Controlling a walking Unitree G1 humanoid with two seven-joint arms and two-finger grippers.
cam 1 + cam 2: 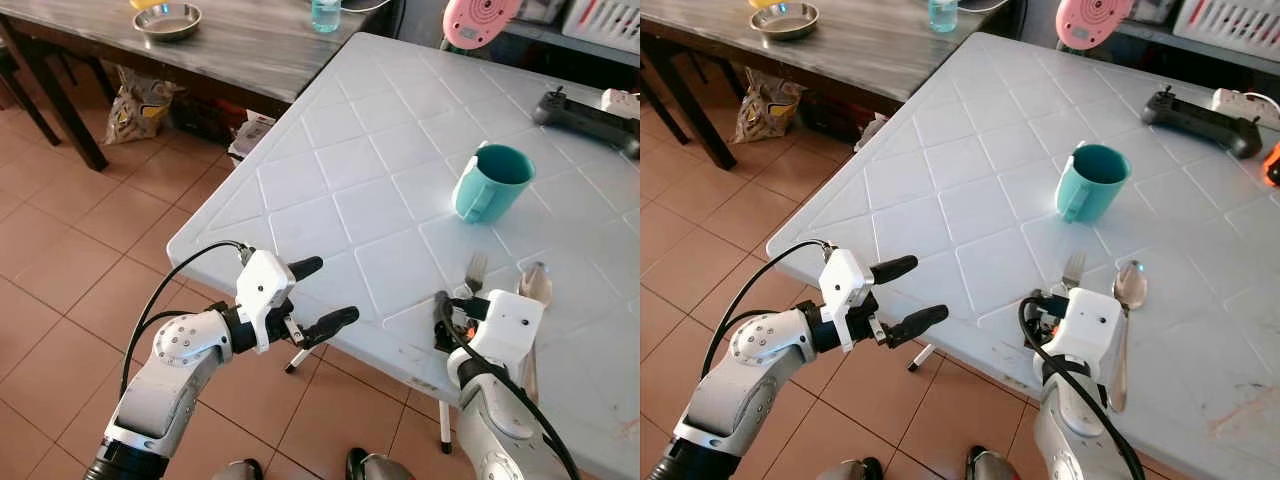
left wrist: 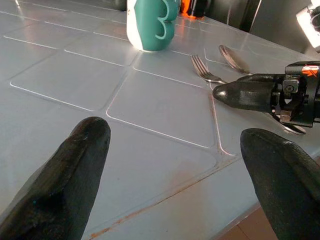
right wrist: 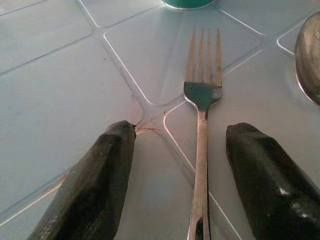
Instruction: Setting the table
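A teal mug (image 1: pixel 490 182) stands upright on the white plastic table (image 1: pixel 360 170). Nearer the table's front edge lie a fork (image 1: pixel 474 272) and, just to its right, a spoon (image 1: pixel 535 285), both pointing away from me. My right gripper (image 3: pixel 182 131) is open and low over the table, its fingers on either side of the fork's handle (image 3: pixel 201 165), not closed on it. My left gripper (image 1: pixel 332 290) is open and empty, hovering at the table's front left edge, facing the mug (image 2: pixel 150 25) and fork (image 2: pixel 205 70).
A black game controller (image 1: pixel 585 118) and a pink round object (image 1: pixel 480 20) sit at the table's far side. A wooden table at the back left carries a metal bowl (image 1: pixel 167 20) and a glass (image 1: pixel 325 14). A bag (image 1: pixel 140 105) lies on the tiled floor.
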